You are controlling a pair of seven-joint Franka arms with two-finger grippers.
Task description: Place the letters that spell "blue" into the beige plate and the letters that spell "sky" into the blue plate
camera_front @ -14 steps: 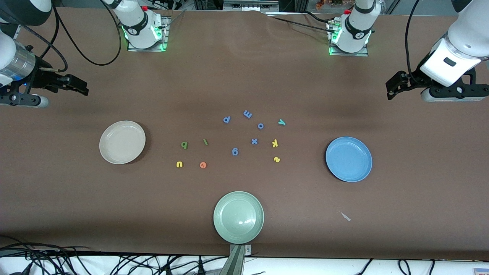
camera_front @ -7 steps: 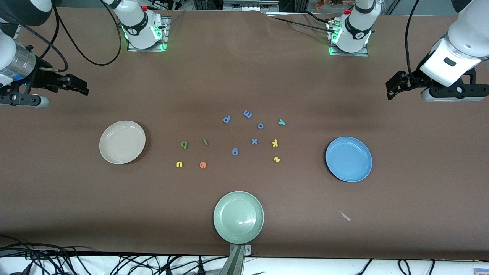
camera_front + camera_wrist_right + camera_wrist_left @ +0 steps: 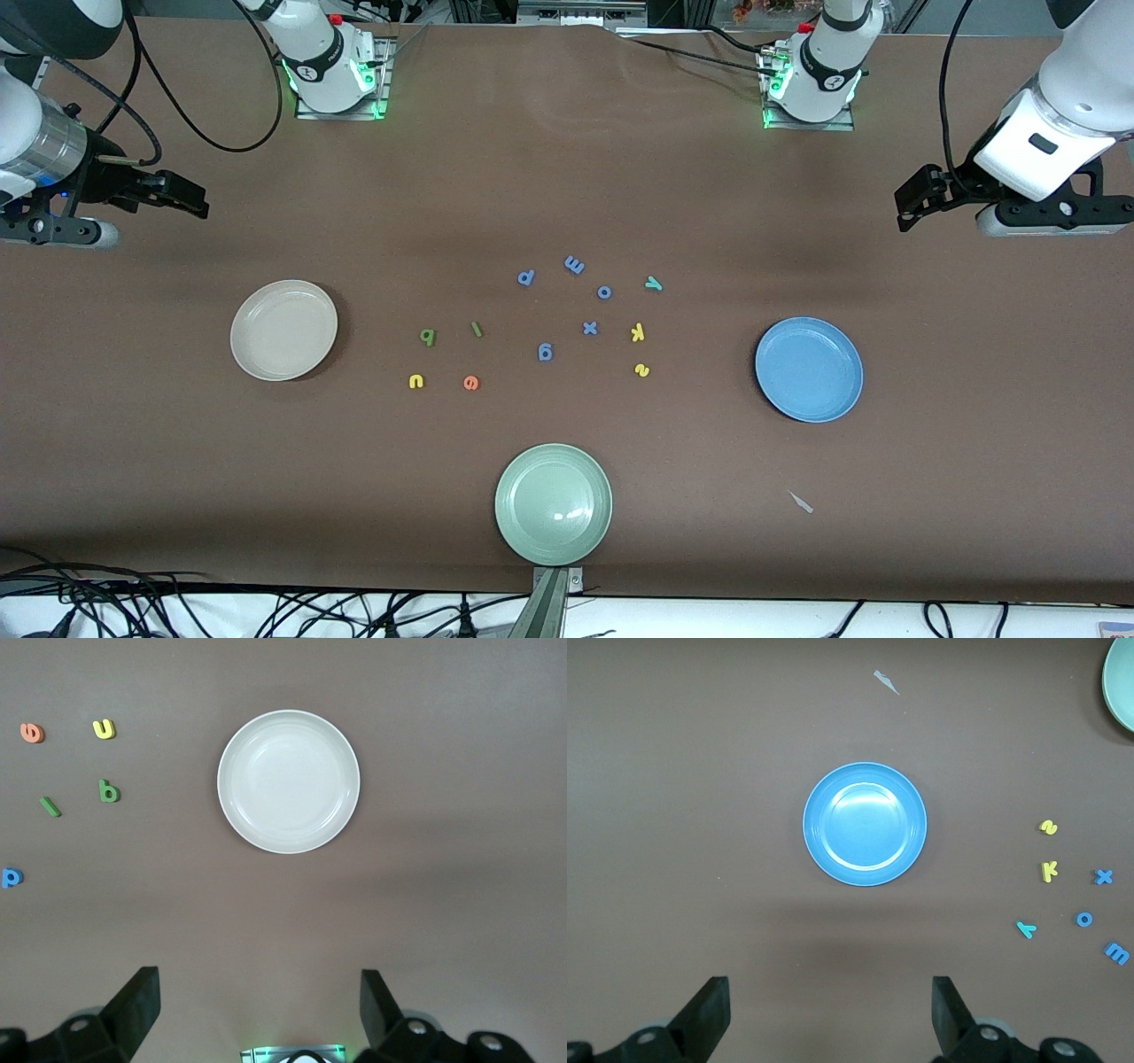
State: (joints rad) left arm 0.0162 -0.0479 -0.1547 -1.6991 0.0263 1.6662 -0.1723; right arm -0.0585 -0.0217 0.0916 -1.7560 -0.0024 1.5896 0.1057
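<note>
Brown tabletop [image 3: 567, 177] is filling the front view, with small foam letters lying scattered at its middle. Taking the pale green plate [image 3: 554, 503] as landmark: the beige plate [image 3: 283, 330] is sitting farther from the camera, toward the right arm's end, and the blue plate [image 3: 809, 369] toward the left arm's end. The olive b [image 3: 428, 336], green l [image 3: 477, 330], yellow u [image 3: 415, 381] and orange e [image 3: 471, 383] are lying near the beige plate; the teal y [image 3: 653, 283], yellow k [image 3: 638, 333] and yellow s [image 3: 642, 370] near the blue one, with periwinkle letters [image 3: 545, 352] between the groups.

The left hand [image 3: 904, 208] and right hand [image 3: 190, 202] are waiting, raised at the table's ends.

Both wrist views are showing fingers [image 3: 709, 1019] spread wide, holding nothing.

The letters are probably light and squashy; pinching each across its edges looks best.
</note>
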